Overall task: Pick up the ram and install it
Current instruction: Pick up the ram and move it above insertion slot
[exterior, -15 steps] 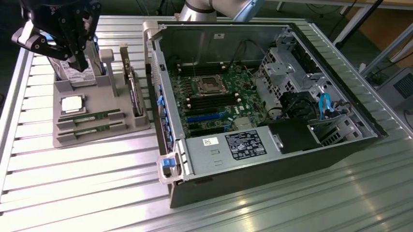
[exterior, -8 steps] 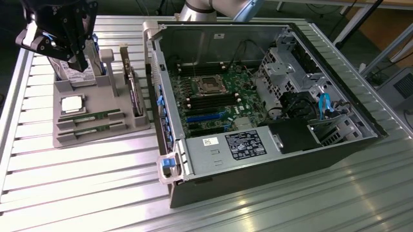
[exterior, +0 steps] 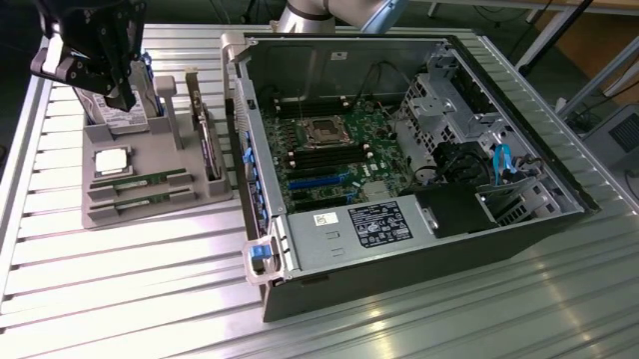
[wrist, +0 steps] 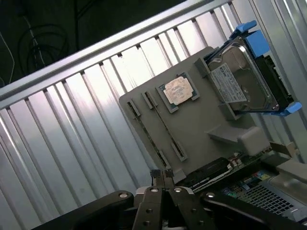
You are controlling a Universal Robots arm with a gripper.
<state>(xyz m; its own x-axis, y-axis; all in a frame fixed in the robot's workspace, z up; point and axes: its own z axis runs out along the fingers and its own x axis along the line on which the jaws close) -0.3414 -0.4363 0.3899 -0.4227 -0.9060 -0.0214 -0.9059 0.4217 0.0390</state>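
Ram (exterior: 140,182) stands on its long edge in a narrow groove of the gray holder (exterior: 160,213), at the exterior view's left, well apart from the open case (exterior: 420,247). The groove likely keeps it upright so that its top edge is free for a pinch from above. Its long axis runs across the exterior view, rising slightly toward that view's right, flat along the holder. A second stick (exterior: 142,200) lies just beside it in a parallel groove, pointing the same way; I cannot tell which of the two is meant.

The CPU (exterior: 112,161) rests flat in a pocket next to the sticks, and beyond it the drive (exterior: 125,112) stands in its blue frame. The card (exterior: 205,138) stands on edge between the holder's pockets and the case.

The gripper (wrist: 162,173) hangs above the holder, over the drive end rather than over the sticks, touching nothing. Its fingers are pressed together with nothing between them. By my judgement no ram has been lifted yet, and the dark memory slots (exterior: 317,155) on the board look unfilled.
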